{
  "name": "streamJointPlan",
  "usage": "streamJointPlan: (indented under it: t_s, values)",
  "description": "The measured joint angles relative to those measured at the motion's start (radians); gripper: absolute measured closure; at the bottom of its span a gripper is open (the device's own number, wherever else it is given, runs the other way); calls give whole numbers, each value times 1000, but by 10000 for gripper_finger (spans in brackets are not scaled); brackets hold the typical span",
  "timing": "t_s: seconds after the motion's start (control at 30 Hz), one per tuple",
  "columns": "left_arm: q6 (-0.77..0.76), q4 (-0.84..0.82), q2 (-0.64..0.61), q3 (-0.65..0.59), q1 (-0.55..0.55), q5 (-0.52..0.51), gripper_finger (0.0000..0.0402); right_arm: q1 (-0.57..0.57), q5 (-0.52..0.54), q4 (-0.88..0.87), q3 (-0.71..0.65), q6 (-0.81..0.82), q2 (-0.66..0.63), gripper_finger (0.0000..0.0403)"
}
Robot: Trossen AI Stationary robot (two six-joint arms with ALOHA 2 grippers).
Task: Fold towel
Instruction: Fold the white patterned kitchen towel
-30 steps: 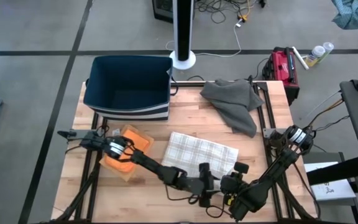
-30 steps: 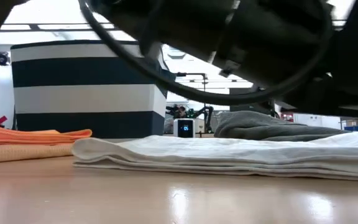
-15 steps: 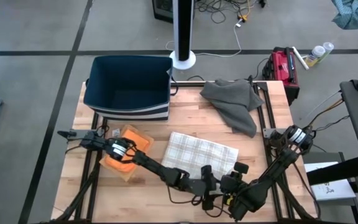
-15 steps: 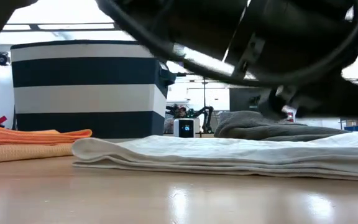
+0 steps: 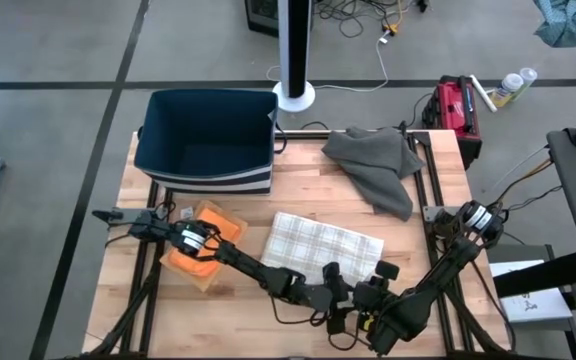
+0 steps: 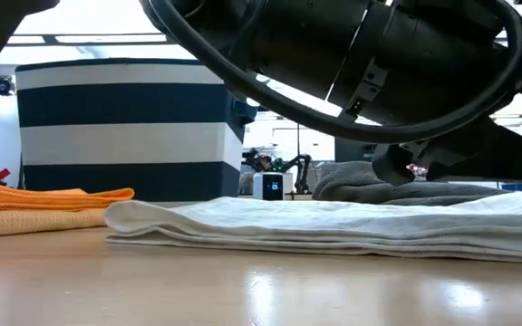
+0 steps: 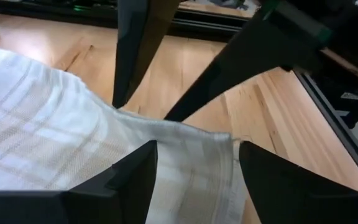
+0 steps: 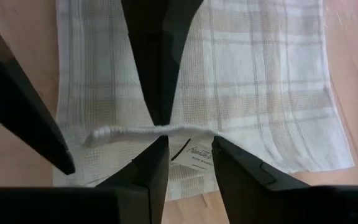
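While both arms crowd the lower middle of the high view, the checked towel (image 5: 326, 246) lies flat on the wooden table (image 5: 298, 190), just above centre of that cluster, between the orange cloth (image 5: 204, 252) at lower left and the grey cloth (image 5: 376, 166) at upper right. A navy striped bin (image 5: 206, 140) sits at upper left, well apart.

Your left gripper (image 5: 334, 288) hovers at the towel's lower edge with its fingers (image 7: 129, 180) spread apart, empty, straddling the hem in its wrist view. Your right gripper (image 5: 376, 290) sits just beside it, fingers (image 8: 148, 168) parted with a narrow gap, over a small raised ridge of fabric; whether it is pinching that ridge you cannot tell.

Expect the towel to handle as light, limp and thin: it will sag, drag and wrinkle rather than hold shape, and the low view shows it already layered. You would do best to take it at the lower edge, one gripper near each corner, pinching all layers together. A mid-edge pinch would likely bunch it.
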Motion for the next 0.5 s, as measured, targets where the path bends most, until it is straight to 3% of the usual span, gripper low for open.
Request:
streamJointPlan:
  t_s: [0.27, 0.5]
  values:
    - [-30, 8, 0, 1, 9, -24, 200, -3, 0, 1, 0, 7, -8, 267]
    - [-23, -21, -1, 3, 15, -24, 286, 13, -12, 0, 0, 8, -25, 265]
